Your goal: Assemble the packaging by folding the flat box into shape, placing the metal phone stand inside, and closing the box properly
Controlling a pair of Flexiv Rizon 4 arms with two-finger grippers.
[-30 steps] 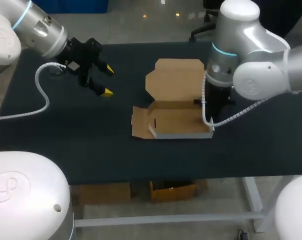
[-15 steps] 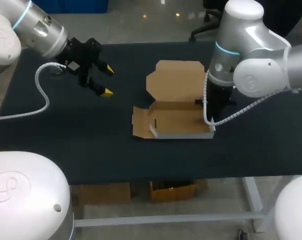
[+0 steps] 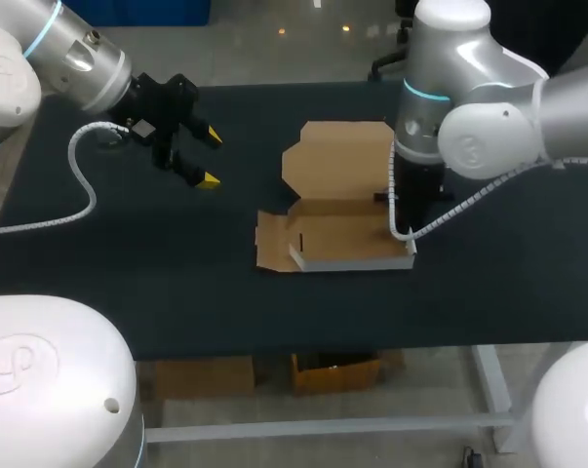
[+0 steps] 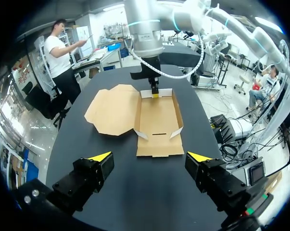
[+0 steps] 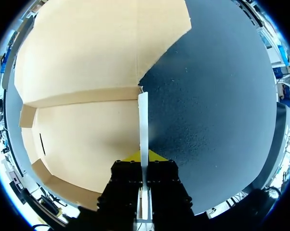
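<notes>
Cardboard box (image 3: 342, 239) at counter (image 3: 176, 283) centre, half-formed, lid (image 3: 342, 161) flat at 12 o'clock. Right gripper (image 5: 143, 161) clamped on side wall (image 5: 143, 120) at box's 3 o'clock. Left gripper (image 3: 210, 157) at 10 o'clock, spread apart, empty. Risk: unpinned box drags, or thin wall creases, if pull runs crooked.

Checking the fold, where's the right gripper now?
Right of centre in the head view, the right gripper is shut on the right wall of the box.
</notes>
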